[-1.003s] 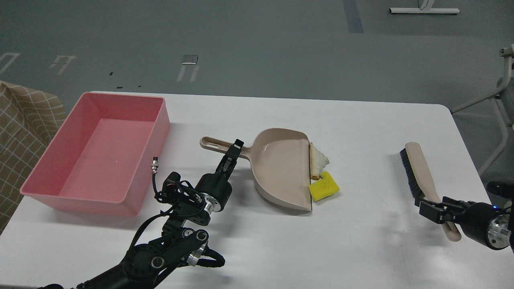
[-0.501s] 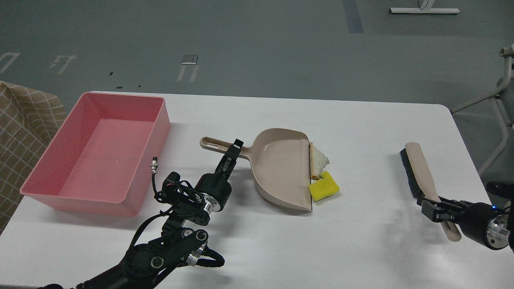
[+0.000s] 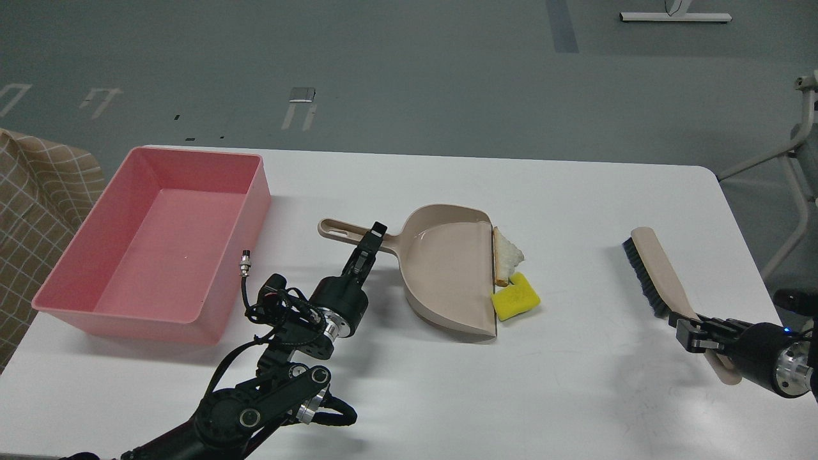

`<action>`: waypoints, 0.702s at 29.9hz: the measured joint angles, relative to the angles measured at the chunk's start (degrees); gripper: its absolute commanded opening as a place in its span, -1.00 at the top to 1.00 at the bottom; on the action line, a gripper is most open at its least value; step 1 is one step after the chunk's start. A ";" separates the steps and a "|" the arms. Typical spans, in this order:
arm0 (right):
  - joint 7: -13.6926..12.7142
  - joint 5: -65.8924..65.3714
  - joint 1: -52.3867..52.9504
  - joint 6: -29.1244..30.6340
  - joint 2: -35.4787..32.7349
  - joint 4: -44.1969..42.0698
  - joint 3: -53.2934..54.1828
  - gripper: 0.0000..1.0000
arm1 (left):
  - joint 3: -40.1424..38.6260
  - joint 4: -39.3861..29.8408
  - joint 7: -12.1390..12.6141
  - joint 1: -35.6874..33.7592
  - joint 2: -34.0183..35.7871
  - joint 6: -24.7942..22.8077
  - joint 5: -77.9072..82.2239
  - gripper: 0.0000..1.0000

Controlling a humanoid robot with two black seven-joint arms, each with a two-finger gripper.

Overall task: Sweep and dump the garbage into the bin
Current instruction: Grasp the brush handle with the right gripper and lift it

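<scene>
The white bread wedge (image 3: pixel 509 254) and the yellow spongy chunk (image 3: pixel 516 297) lie on the table, touching the open lip of a beige dustpan (image 3: pixel 447 268). The pink bin (image 3: pixel 246 255) stands at the left and holds nothing. My left gripper (image 3: pixel 374 237) is shut on the dustpan's handle, just left of the pan. My right gripper (image 3: pixel 687 333) is shut on the handle of a beige brush (image 3: pixel 652 271) with black bristles, at the right of the table. The brush is well apart from the scraps.
The white table (image 3: pixel 575 191) has bare surface between the scraps and the brush. A checked cloth (image 3: pixel 32 191) lies off the table's left edge. A chair frame (image 3: pixel 799 160) stands beyond the right edge. A loose cable plug (image 3: pixel 244 262) hangs by my left arm near the bin wall.
The brush has swung in my right gripper: its bristle head moved a little left and up. The left arm, dustpan and scraps have not moved.
</scene>
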 measured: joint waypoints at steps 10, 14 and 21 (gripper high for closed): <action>0.01 0.11 0.08 0.00 0.28 0.23 0.12 0.76 | 0.00 0.00 0.00 0.00 -0.10 0.00 0.02 0.32; 0.01 0.23 0.08 0.00 0.42 0.41 0.16 0.77 | 0.00 0.00 0.00 0.00 -0.15 0.00 0.02 0.32; -0.09 0.35 0.19 0.03 2.39 1.39 0.10 0.77 | 0.03 0.00 0.00 -0.01 0.11 0.00 0.02 0.32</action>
